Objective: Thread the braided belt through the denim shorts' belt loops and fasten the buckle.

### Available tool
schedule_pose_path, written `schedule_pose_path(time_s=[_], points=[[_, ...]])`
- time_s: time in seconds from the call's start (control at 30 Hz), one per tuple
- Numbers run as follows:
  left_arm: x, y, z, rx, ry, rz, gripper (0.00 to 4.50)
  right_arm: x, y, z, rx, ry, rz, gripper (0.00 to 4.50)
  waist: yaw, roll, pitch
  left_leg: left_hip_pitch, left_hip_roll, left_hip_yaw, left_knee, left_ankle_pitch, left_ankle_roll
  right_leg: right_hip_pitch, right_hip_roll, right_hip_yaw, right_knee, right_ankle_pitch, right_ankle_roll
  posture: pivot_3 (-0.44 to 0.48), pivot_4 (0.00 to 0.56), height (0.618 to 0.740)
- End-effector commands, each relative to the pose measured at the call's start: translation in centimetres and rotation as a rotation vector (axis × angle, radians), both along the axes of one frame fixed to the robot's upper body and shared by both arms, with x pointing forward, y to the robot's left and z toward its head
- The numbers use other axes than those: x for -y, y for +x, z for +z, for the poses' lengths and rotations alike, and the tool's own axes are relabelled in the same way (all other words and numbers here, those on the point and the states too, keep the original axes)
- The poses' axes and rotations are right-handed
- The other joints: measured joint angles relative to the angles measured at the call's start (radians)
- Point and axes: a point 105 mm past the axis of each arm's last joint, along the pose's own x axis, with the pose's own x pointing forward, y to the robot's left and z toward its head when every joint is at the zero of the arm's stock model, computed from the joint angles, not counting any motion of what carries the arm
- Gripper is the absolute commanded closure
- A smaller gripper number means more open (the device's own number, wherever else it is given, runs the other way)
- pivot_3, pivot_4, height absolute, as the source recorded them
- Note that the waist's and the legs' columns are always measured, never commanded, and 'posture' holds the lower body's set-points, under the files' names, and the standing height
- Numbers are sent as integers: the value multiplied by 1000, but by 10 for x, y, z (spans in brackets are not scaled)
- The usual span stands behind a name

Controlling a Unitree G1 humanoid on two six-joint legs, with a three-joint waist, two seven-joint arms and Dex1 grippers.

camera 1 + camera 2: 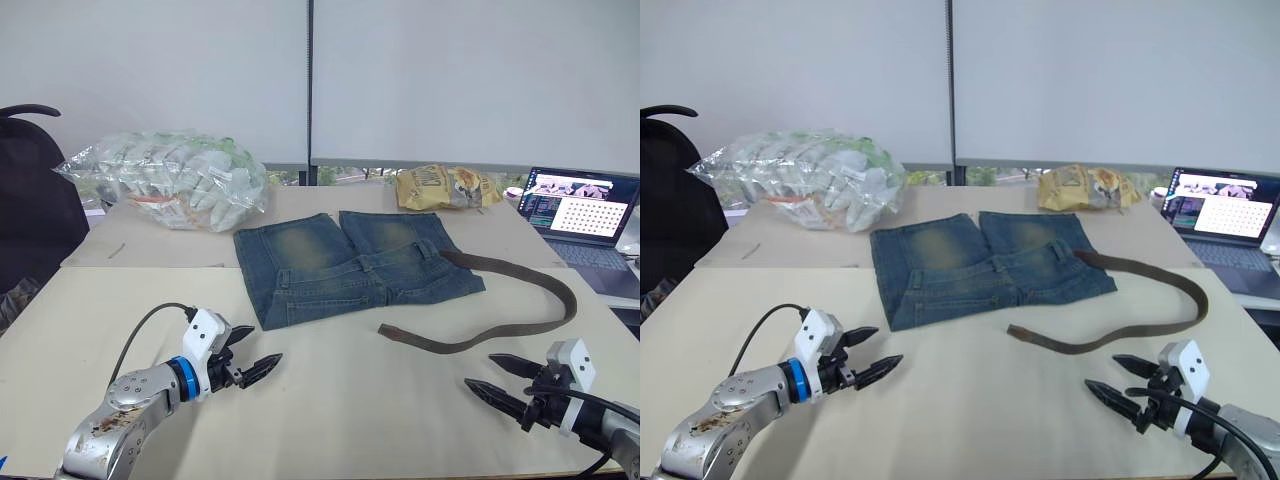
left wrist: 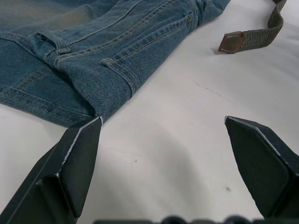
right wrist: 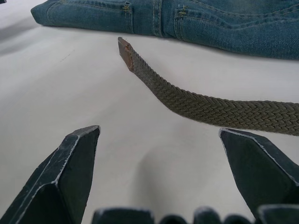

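Shorts (image 1: 350, 265) flat at 12 o'clock, belt (image 1: 500, 320) trailing to 3, tip free for threading; left gripper (image 1: 250, 368) and right gripper (image 1: 497, 385) wide open, empty.

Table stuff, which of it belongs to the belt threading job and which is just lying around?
For the job: braided belt, denim shorts, both open grippers, left and right.
Lying about: plastic bag of packets, snack bag, laptop.

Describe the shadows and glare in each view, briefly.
Left eye view: even soft light, faint shadow under the braided belt, laptop screen glowing. Left wrist view: soft shadow along the denim shorts edge. Right wrist view: pale shadow beneath the belt, no glare.
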Motion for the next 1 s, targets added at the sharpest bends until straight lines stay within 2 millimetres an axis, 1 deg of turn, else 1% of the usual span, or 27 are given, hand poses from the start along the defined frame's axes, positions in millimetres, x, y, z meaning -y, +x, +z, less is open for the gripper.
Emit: schedule_pose_path(time_s=[0.03, 0.13, 0.23, 0.37, 0.4, 0.47, 0.5, 0.53, 0.6, 0.67, 0.73, 0.8, 0.83, 0.93, 0.97, 1.0], points=[[-1, 1, 10, 52, 7, -16, 44, 1, 1, 6, 38, -6, 0, 0, 0, 0, 0, 0, 0, 0, 0, 0, 0, 0, 0, 0, 0, 0, 0, 0, 150, 740], [0, 1, 12, 52, -18, -25, 44, 0, 4, 8, 55, -14, 1, 0, 0, 0, 0, 0, 0, 0, 0, 0, 0, 0, 0, 0, 0, 0, 0, 0, 150, 740], [1, 0, 15, 63, -18, -45, 44, -9, 20, 20, 94, -32, 5, 0, -6, 0, 0, 0, 0, 0, 0, 0, 0, 0, 0, 0, 0, 0, 0, 0, 150, 740], [8, -3, 32, 92, -36, -143, 44, -28, 61, 32, 129, -165, 1, 0, -24, 0, 0, 1, 0, 1, 0, 0, 0, 0, 0, 0, 1, 1, -1, 0, 150, 740], [8, -2, 42, 104, -43, -175, 44, -34, 80, 35, 128, -257, -11, 0, -25, 0, 0, 1, 0, 1, 0, 0, 0, 0, 0, 0, 1, 1, -1, 0, 150, 740], [9, 1, 56, 128, -37, -223, 44, -44, 112, 47, 162, -360, -31, 0, -29, 0, 2, 1, 0, 1, 0, 0, 0, -1, 0, 0, 1, 2, -1, 0, 150, 740], [10, 2, 61, 138, -26, -241, 44, -48, 124, 52, 175, -389, -39, 0, -29, -1, 2, -1, 0, 1, 0, 1, 0, -3, 0, 0, 1, 2, -1, 0, 150, 740], [10, 2, 63, 143, -18, -250, 44, -50, 130, 53, 181, -398, -42, 0, -28, 0, 2, -1, 0, 1, 0, 1, 0, -3, 0, 0, 1, 5, 3, 0, 150, 740], [12, 3, 68, 151, -16, -267, 44, -53, 141, 50, 182, -467, -20, 0, -23, -1, 2, -2, 0, 0, -2, 1, 1, -3, 0, 0, 1, 4, 5, 0, 150, 740], [14, 1, 75, 167, -8, -291, 44, -53, 155, 41, 157, -560, -6, 0, -19, -1, 2, -3, 0, -1, -2, -2, 1, -3, 0, -1, 0, 4, 1, 0, 150, 740], [16, 0, 82, 186, 1, -303, 44, -52, 167, 28, 123, -673, 23, 0, -21, -1, 2, -7, -1, -1, -2, -3, 0, -5, -1, -1, -1, 5, -1, 0, 150, 740], [15, -2, 86, 195, 3, -301, 44, -51, 175, 22, 91, -700, 26, 0, -24, -1, 2, -15, -2, -1, -2, -3, 0, -14, -4, -1, 0, 6, -1, 0, 150, 740], [15, -2, 87, 198, 3, -299, 44, -51, 178, 21, 85, -700, 24, 0, -25, -1, 2, -16, -2, -1, 0, -3, -1, -15, -4, -1, 2, 7, -1, 0, 150, 740], [14, -4, 88, 209, 9, -284, 0, -50, 185, 27, 115, -674, 3, 802, -28, -1, 2, -15, -2, -1, 0, -3, -1, -15, -3, -2, 3, 8, -2, 0, 150, 740], [14, -5, 88, 210, 10, -280, 0, -50, 186, 28, 107, -662, 2, 1280, -28, -1, 2, -14, -2, -1, 0, -3, -1, -14, -3, -2, 4, 8, -3, 0, 150, 740], [14, -6, 88, 210, 10, -279, 0, -49, 186, 27, 99, -656, 3, 1496, -28, -1, 2, -13, -2, -1, 0, -2, -1, -14, -3, -2, 5, 8, -3, 0, 150, 740]])
